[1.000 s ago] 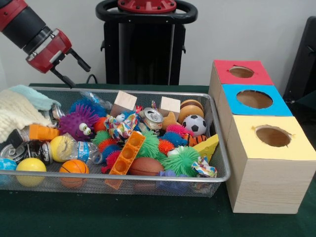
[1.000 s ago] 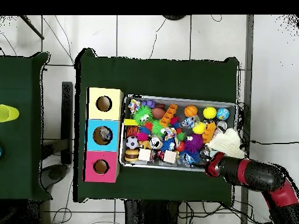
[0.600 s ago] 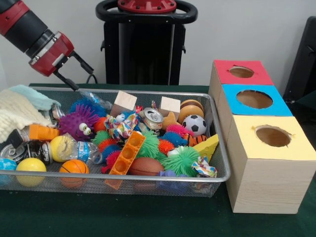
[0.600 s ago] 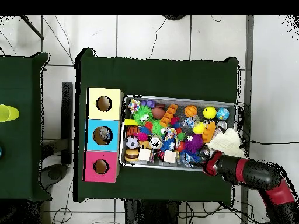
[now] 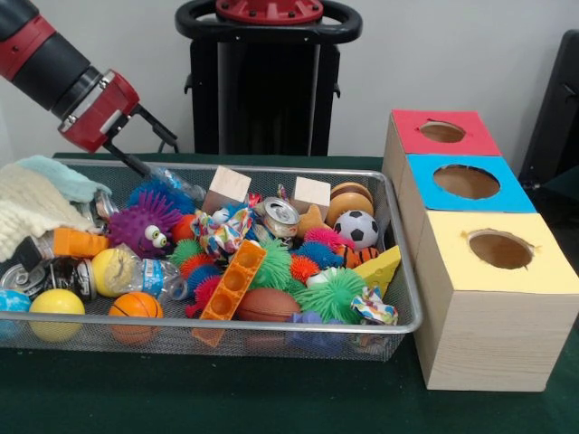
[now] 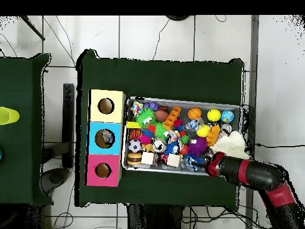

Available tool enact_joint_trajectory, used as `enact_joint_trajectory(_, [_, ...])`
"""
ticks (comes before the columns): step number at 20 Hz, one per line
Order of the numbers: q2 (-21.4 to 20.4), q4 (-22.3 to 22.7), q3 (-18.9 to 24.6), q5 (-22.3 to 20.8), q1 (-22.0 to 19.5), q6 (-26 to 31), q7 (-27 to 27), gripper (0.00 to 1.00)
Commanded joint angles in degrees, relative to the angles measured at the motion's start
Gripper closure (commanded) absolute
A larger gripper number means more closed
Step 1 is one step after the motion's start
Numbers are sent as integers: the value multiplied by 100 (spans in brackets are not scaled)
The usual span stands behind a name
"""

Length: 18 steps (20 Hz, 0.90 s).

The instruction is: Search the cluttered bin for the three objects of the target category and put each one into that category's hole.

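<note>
— Above the wire mesh bin (image 5: 398, 271), over its far left corner: red and black gripper (image 5: 153, 145), tilted, jaws spread wide, nothing held. Lower fingertip just over the bin's back rim, beside a clear plastic bottle (image 5: 176, 185).
— And seen from overhead?
— Same gripper (image 6: 208, 164) at the bin's (image 6: 183, 170) robot-side edge, next to the cream knitted cloth (image 6: 231, 145).
— Contents of the bin?
— Heaped: purple spiky toy with eyes (image 5: 145, 226), soccer ball (image 5: 359, 229), small basketball (image 5: 135, 306), yellow ball (image 5: 56, 302), crushed can (image 5: 280, 215), two wooden blocks (image 5: 226, 188), orange perforated brick (image 5: 234, 279), green spiky ball (image 5: 331, 293), brown football (image 5: 266, 304).
— Holes?
— Right of the bin, touching it: row of three wooden boxes, tops red (image 5: 442, 132), blue (image 5: 467, 182) and yellow (image 5: 499, 250), one round hole each. Target category: cannot tell.
</note>
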Motion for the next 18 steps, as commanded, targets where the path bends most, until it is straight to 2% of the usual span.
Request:
enact_joint_trajectory(1, [325,-908,-21,-487,-37,157,-1809,0])
enact_joint_trajectory(18, [456,-1010,-40,-763,-152,167,-2025,0])
